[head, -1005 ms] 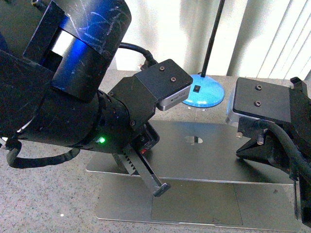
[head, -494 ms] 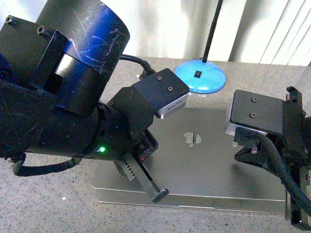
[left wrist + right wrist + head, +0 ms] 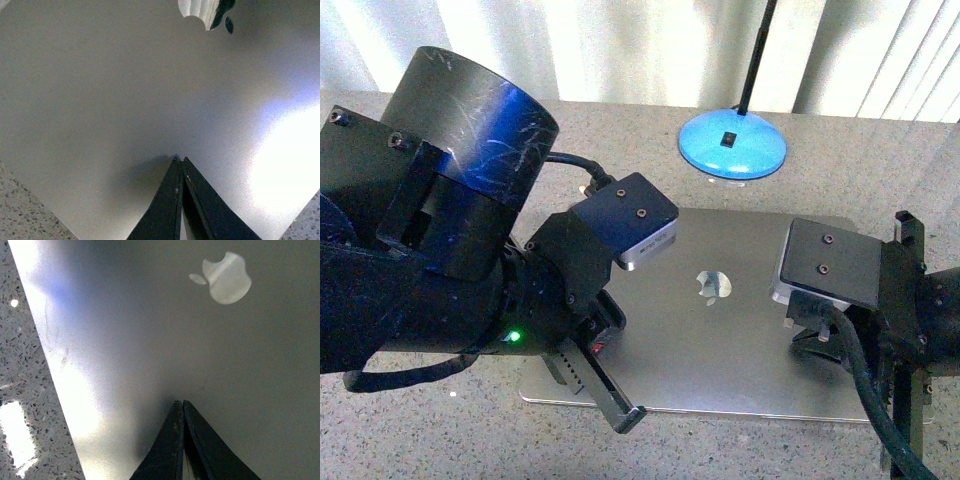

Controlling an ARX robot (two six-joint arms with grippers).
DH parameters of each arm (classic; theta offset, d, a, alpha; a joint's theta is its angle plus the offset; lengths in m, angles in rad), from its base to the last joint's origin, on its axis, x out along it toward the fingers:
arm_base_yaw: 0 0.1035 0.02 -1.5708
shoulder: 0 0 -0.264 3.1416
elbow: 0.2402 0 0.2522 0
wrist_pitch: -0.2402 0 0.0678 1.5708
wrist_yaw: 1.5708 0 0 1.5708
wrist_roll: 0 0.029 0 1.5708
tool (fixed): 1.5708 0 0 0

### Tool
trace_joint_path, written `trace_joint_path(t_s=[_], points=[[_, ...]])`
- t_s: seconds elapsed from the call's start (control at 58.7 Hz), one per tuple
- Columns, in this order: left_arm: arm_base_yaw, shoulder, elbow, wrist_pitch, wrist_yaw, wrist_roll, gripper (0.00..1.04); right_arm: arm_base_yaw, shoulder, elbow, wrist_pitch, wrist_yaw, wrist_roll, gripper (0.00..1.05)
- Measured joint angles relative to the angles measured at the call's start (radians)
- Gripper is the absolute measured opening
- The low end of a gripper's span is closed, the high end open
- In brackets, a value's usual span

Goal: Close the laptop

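Observation:
The silver-grey laptop [image 3: 740, 330] lies on the table with its lid down flat and the apple-shaped logo [image 3: 713, 285] facing up. Keys, trackpad and screen are hidden under the lid. My left gripper [image 3: 179, 159] is shut, its tips touching the lid's near left part; in the front view its fingertips [image 3: 628, 418] are hidden behind the gripper's body. My right gripper [image 3: 179, 402] is shut, its tips resting on the lid's right part, with the logo [image 3: 227, 277] beyond them. In the front view its dark fingertips show left of the right wrist [image 3: 830, 265].
A blue round lamp base [image 3: 732, 150] with a thin black pole stands on the speckled stone table [image 3: 440, 440] just behind the laptop. White curtains hang at the back. The left arm's bulk [image 3: 440, 250] fills the front left.
The lid has gone down from half open to flat on the base, hiding the trackpad. Both shut grippers moved down with it.

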Motion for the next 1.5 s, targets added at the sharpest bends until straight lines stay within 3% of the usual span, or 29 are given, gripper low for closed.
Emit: trace_joint_path(t_s=[0.375,0.562,0.647,0.732,0.8,0.92,1.09,1.141,1.175,1.26,1.328,1.362,1.413,1.447,1.498], points=[[0.029,-0.007,-0.022,0.038,0.018,-0.037,0.04,0.008,-0.016,-0.029,0.062,-0.024,0.063,0.03],[0.097,-0.090,-0.065,0.204,0.060,-0.252,0.04,-0.005,-0.136,-0.048,0.149,-0.080,0.220,0.04],[0.143,-0.157,-0.079,0.314,0.050,-0.412,0.06,-0.021,-0.236,-0.056,0.205,-0.089,0.350,0.15],[0.206,-0.246,-0.092,0.388,0.019,-0.617,0.18,-0.039,-0.321,-0.069,0.252,-0.074,0.491,0.26],[0.272,-0.345,-0.121,0.393,-0.032,-0.837,0.32,-0.063,-0.424,-0.094,0.292,0.007,0.698,0.40],[0.334,-0.466,-0.177,0.336,-0.119,-1.019,0.52,-0.090,-0.507,-0.116,0.294,0.135,0.982,0.61],[0.338,-0.502,-0.185,0.333,-0.117,-1.105,0.86,-0.089,-0.508,-0.123,0.293,0.135,1.110,0.93],[0.337,-0.500,-0.187,0.333,-0.117,-1.110,0.95,-0.090,-0.508,-0.123,0.292,0.136,1.122,0.99],[0.337,-0.500,-0.187,0.333,-0.118,-1.110,0.99,-0.090,-0.508,-0.123,0.292,0.136,1.126,0.98],[0.337,-0.500,-0.187,0.335,-0.126,-1.110,0.97,-0.090,-0.508,-0.123,0.292,0.135,1.131,0.97],[0.331,-0.482,-0.243,0.515,-0.261,-0.951,0.86,-0.082,-0.497,-0.136,0.339,0.171,1.123,0.95],[0.332,-0.483,-0.276,0.591,-0.292,-0.879,0.81,-0.068,-0.480,-0.187,0.507,0.317,1.079,0.89],[0.341,-0.503,-0.330,0.672,-0.306,-0.735,0.72,-0.064,-0.469,-0.259,0.694,0.443,1.035,0.80],[0.352,-0.539,-0.371,0.697,-0.303,-0.610,0.63,-0.073,-0.481,-0.319,0.821,0.507,1.010,0.71],[0.367,-0.584,-0.416,0.703,-0.297,-0.531,0.52,-0.089,-0.526,-0.360,0.879,0.511,0.992,0.60]])
